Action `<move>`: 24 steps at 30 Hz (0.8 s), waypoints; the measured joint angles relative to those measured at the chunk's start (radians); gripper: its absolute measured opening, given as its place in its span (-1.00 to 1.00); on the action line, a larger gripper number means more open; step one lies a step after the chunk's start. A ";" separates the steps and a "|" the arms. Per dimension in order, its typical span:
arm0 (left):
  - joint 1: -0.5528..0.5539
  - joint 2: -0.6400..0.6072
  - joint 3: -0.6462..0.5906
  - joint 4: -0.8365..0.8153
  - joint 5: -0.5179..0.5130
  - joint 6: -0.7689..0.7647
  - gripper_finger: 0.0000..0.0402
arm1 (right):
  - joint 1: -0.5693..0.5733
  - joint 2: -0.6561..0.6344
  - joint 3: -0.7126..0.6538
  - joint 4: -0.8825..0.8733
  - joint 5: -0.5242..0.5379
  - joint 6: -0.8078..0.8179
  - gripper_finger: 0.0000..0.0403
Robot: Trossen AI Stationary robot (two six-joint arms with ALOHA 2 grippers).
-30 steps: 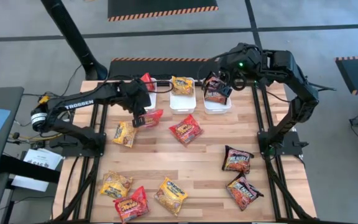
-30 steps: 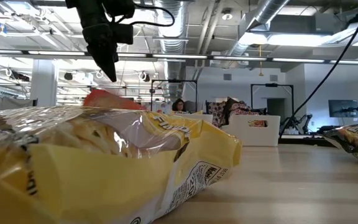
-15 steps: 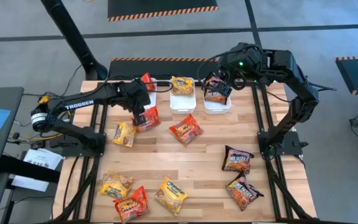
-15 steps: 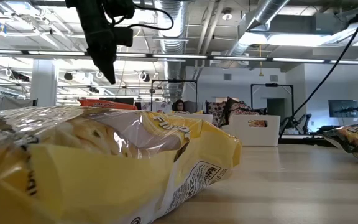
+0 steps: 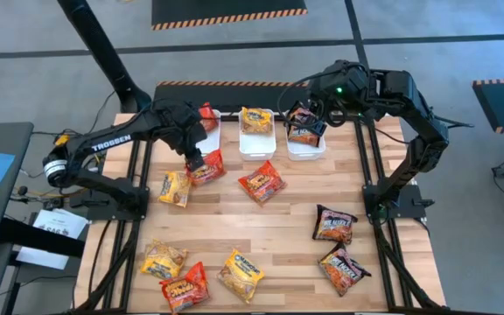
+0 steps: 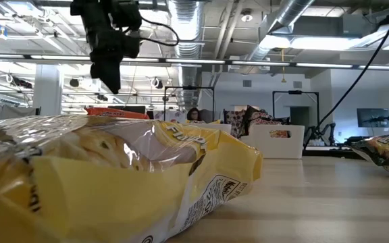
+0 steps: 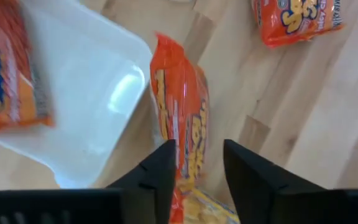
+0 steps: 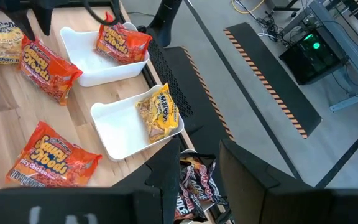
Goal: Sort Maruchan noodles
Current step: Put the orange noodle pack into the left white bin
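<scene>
Left tool (image 7: 197,163) parted above red packet (image 7: 182,127); right tool (image 8: 199,167) state unclear.

A yellow noodle packet (image 6: 113,175) lies on the wooden bench (image 6: 329,196), filling the near foreground. Just behind the yellow packet, the top edge of a red packet (image 6: 117,113) shows. High above the yellow packet hangs the left end effector (image 6: 110,79), clear of everything. Farther back from the yellow packet stands a white tub (image 6: 275,142) with a dark packet (image 6: 256,117) poking out. Well off to the side lies another dark packet (image 6: 387,150).
</scene>
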 joint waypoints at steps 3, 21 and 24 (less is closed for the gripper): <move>0.026 0.000 0.000 -0.030 0.042 -0.008 -0.25 | 0.000 0.000 0.000 0.000 0.000 0.000 -0.32; 0.050 0.099 0.000 -0.027 0.071 -0.001 -0.13 | 0.000 0.000 0.000 0.000 -0.009 -0.002 -0.32; 0.050 0.151 -0.001 -0.020 0.068 0.008 -0.13 | 0.000 0.000 0.000 -0.001 -0.009 -0.002 -0.32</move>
